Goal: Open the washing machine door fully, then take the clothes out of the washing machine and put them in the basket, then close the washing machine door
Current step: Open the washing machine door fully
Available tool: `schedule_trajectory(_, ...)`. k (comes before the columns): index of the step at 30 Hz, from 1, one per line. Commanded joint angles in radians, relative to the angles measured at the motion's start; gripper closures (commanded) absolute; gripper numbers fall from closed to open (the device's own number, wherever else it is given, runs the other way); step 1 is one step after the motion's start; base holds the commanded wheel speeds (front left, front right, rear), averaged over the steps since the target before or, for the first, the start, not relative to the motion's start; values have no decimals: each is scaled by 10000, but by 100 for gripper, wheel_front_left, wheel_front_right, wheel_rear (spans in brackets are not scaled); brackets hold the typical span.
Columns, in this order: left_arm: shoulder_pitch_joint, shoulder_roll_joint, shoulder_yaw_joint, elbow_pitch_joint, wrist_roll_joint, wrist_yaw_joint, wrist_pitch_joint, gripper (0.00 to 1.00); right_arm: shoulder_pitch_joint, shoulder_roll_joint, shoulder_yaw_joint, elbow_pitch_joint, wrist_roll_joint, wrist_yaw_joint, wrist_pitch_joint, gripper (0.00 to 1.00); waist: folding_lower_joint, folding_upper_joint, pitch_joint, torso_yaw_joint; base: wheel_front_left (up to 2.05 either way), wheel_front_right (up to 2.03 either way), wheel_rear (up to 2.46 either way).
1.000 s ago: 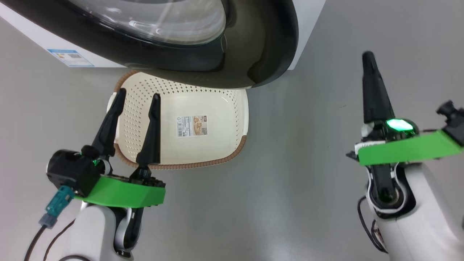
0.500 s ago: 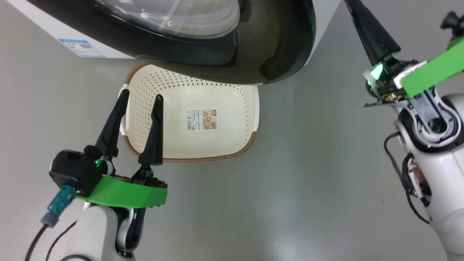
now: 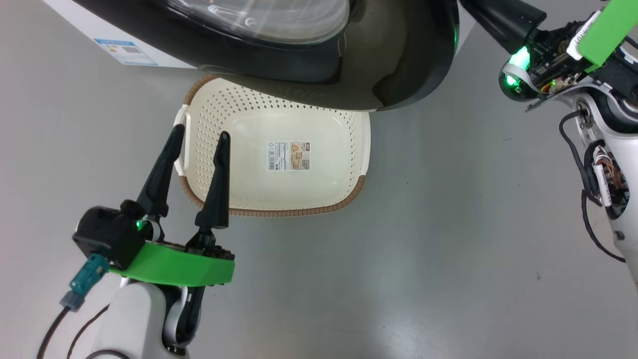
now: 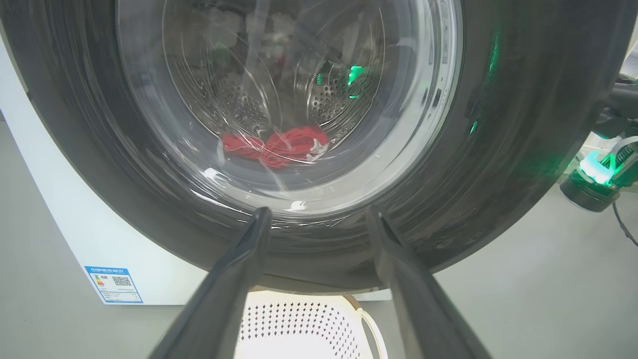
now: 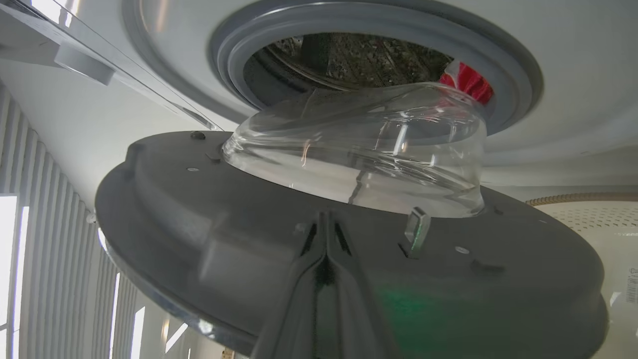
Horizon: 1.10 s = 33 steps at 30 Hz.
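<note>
washing machine (image 4: 75, 224): big white box on floor | washing machine door (image 3: 408, 60): part way open, over the basket's back edge | basket (image 3: 279, 212): on floor in front of machine | red clothes (image 4: 284, 147): lying in the drum | left claw (image 3: 200, 132): spread wide, holding nothing, over basket's left side | right claw (image 5: 325, 219): pinched tight together, tips by door's inner side
</note>
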Motion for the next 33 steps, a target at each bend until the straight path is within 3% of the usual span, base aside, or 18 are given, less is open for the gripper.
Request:
schedule_trajectory(1,-13,187,286,-193,-53,-56,-76,0,-210,-5,129,-87,65,67,300,100,0,0,31,21,0,0,0)
schedule_trajectory(13,-104,187,254,-142,-51,-56,-76,0,-908,201,354,295,-125,67,1455,100,0,0,110,104,0,0,0)
schedule_trajectory(33,259,187,306,33,-191,63,-76,0,1216,520,423,-1449,-901,67,2419,100,0,0,-1053,590,0,0,0)
